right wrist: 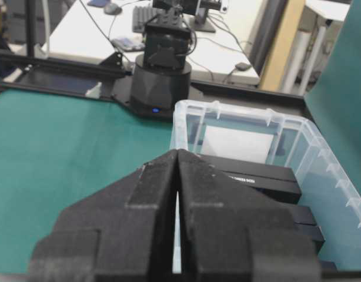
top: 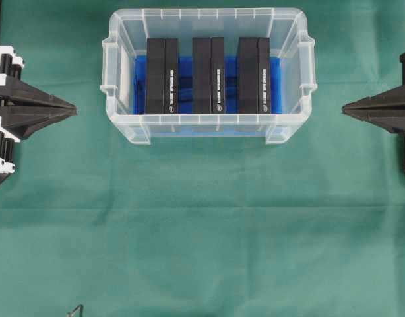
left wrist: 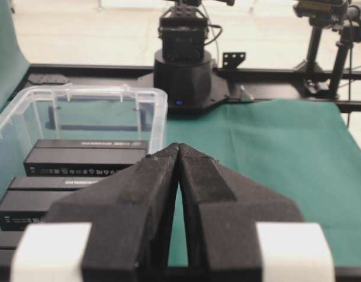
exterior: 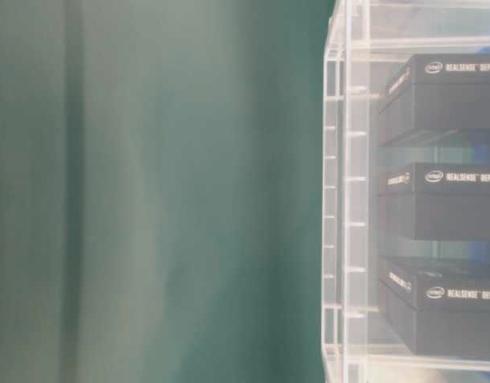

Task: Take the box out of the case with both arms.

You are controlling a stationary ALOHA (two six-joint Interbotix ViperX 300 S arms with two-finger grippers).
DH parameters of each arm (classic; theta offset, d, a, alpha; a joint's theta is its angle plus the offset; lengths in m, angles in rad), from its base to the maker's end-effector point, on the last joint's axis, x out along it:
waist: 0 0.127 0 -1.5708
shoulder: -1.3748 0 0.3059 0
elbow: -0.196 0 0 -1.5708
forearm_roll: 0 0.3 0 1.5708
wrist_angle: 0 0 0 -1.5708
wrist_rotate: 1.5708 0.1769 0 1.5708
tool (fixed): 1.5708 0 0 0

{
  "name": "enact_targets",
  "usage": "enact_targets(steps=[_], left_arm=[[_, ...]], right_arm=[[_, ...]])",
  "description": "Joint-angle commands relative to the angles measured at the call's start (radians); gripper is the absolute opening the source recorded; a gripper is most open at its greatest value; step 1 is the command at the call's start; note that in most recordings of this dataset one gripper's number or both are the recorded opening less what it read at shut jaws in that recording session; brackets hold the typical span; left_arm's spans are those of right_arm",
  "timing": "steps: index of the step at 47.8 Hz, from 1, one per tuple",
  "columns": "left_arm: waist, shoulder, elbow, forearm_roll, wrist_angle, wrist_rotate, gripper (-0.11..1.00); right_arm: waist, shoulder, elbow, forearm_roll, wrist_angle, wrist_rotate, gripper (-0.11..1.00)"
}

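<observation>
The clear plastic case (top: 120, 105) sits at the back middle of the green table, lined with blue. Three black boxes stand on edge inside it: left box (top: 161, 75), middle box (top: 208, 74), right box (top: 254, 74). They also show through the case wall (exterior: 349, 199) in the table-level view. My left gripper (top: 75, 109) hovers left of the case, shut, tips together, holding nothing. My right gripper (top: 343, 109) hovers right of the case, also shut and empty. In the wrist views the left gripper (left wrist: 179, 147) and the right gripper (right wrist: 177, 151) point at the case rim.
Green cloth (top: 202, 238) covers the table in front of the case. A small dark object (top: 76, 310) pokes in at the bottom edge. The opposite arm's base (left wrist: 183, 76) stands behind the case in each wrist view.
</observation>
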Motion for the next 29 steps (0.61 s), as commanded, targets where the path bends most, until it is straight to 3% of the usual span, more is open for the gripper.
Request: enact_targets(steps=[1,18,29], left_arm=[[-0.005,0.008,-0.037,0.034,0.021,-0.002,0.00],[-0.005,-0.014,-0.063,0.035,0.098,-0.005,0.00],[-0.005,-0.038,-0.167,0.034,0.176,-0.032,0.00]], right_arm=[[0.002,0.008,-0.031,-0.002,0.002,0.008,0.00],[0.000,-0.012,-0.112,0.000,0.233,0.026,0.00],[0.000,-0.028,-0.265,0.000,0.354,0.114,0.00]])
